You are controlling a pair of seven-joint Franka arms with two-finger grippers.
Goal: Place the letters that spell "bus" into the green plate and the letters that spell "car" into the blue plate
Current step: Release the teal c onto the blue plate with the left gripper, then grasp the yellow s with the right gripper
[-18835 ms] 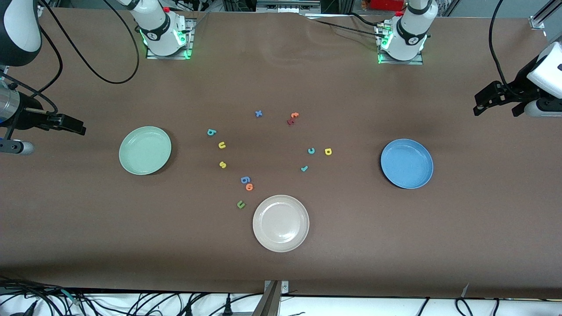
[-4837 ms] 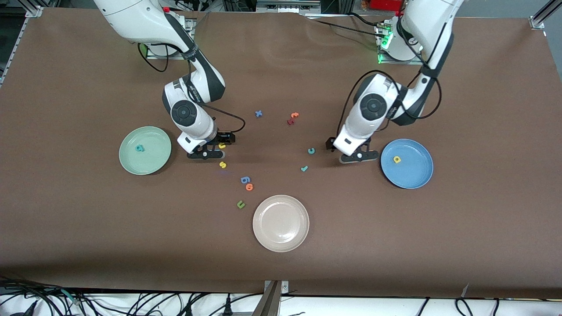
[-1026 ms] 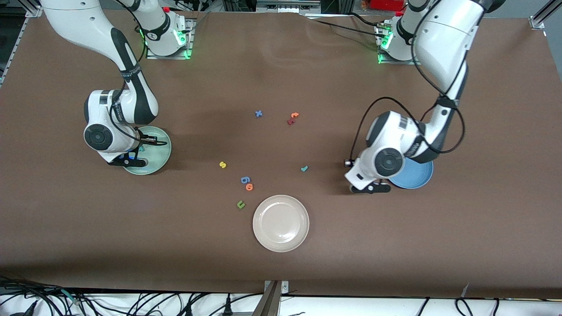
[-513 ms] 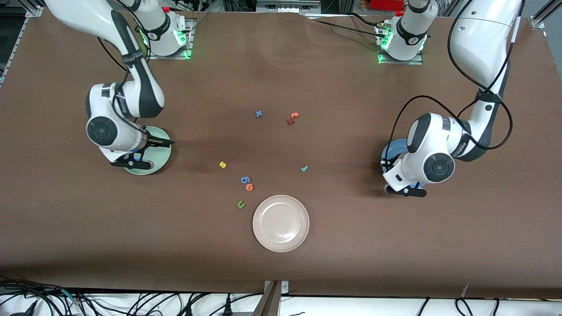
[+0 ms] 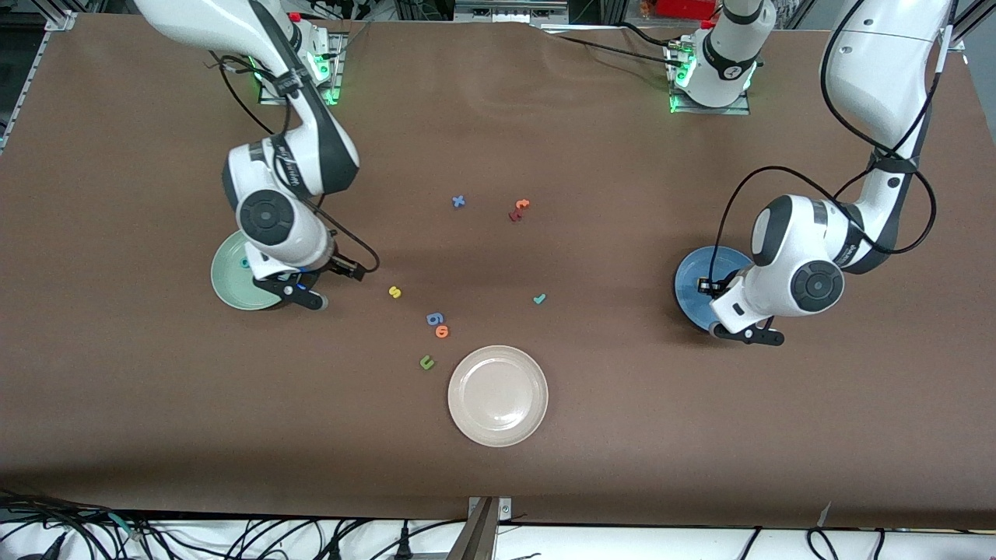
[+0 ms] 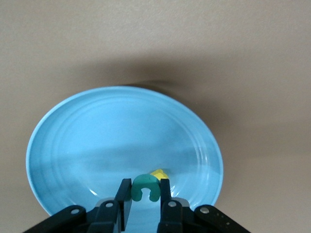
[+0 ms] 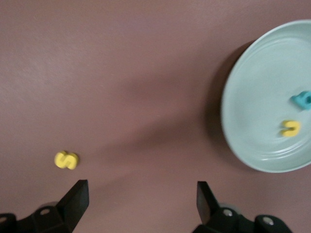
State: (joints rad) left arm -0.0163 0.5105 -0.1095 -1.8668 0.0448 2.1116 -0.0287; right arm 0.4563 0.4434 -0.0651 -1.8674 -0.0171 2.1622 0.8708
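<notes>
My left gripper (image 6: 144,190) is shut on the teal "c" (image 6: 144,182) and hangs over the blue plate (image 6: 87,141) (image 5: 691,281). The yellow "a" (image 6: 160,173) lies in that plate just past the "c". My right gripper (image 7: 141,199) (image 5: 299,293) stands open with nothing in it, over the table beside the green plate (image 7: 262,97) (image 5: 232,286). That plate holds the teal "b" (image 7: 302,99) and the yellow "u" (image 7: 290,127). The yellow "s" (image 5: 394,292) (image 7: 66,159) and the teal "r" (image 5: 538,299) lie on the table between the plates.
A beige-white plate (image 5: 498,395) sits nearer the front camera. Near it lie a blue "g"-like letter (image 5: 435,318), an orange "o" (image 5: 442,331) and a green "u" (image 5: 426,362). A blue "x" (image 5: 458,201) and an orange "t" (image 5: 521,204) lie farther off.
My right gripper has opened and swung from over the green plate toward the yellow "s". My left arm has carried the teal "c" over the blue plate.
</notes>
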